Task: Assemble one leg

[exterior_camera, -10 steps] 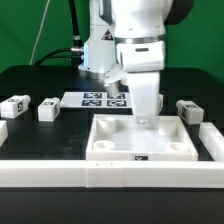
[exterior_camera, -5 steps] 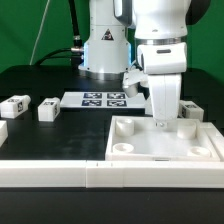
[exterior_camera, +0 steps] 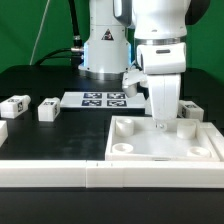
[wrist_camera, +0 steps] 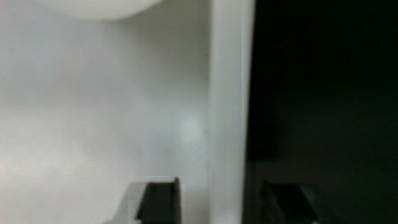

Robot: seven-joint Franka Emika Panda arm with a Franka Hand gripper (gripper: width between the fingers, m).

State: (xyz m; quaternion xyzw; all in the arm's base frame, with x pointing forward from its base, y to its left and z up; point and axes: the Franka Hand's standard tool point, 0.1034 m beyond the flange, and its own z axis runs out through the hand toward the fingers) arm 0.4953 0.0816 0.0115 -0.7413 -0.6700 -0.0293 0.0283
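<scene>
The large white square tabletop point(exterior_camera: 160, 150) lies at the exterior view's right, its round corner sockets facing up. My gripper point(exterior_camera: 160, 122) stands over its back rim with one finger on each side of the rim and is just opening to let go of it. In the wrist view the white rim point(wrist_camera: 230, 120) runs between the two dark fingers point(wrist_camera: 160, 203), and my gripper point(wrist_camera: 222, 200) shows at the frame edge. Two legs, small white blocks with tags point(exterior_camera: 15, 104) point(exterior_camera: 47, 109), lie at the exterior view's left. Another leg point(exterior_camera: 190, 110) lies behind the tabletop at the right.
The marker board point(exterior_camera: 100, 98) lies flat behind the tabletop, in front of the robot base. A long white rail point(exterior_camera: 50, 174) runs along the front of the black table and turns back at the exterior view's right point(exterior_camera: 216, 135), beside the tabletop.
From one second ago to half a second ago, my gripper and the tabletop slid together toward the exterior view's right. Nothing has visibly moved since.
</scene>
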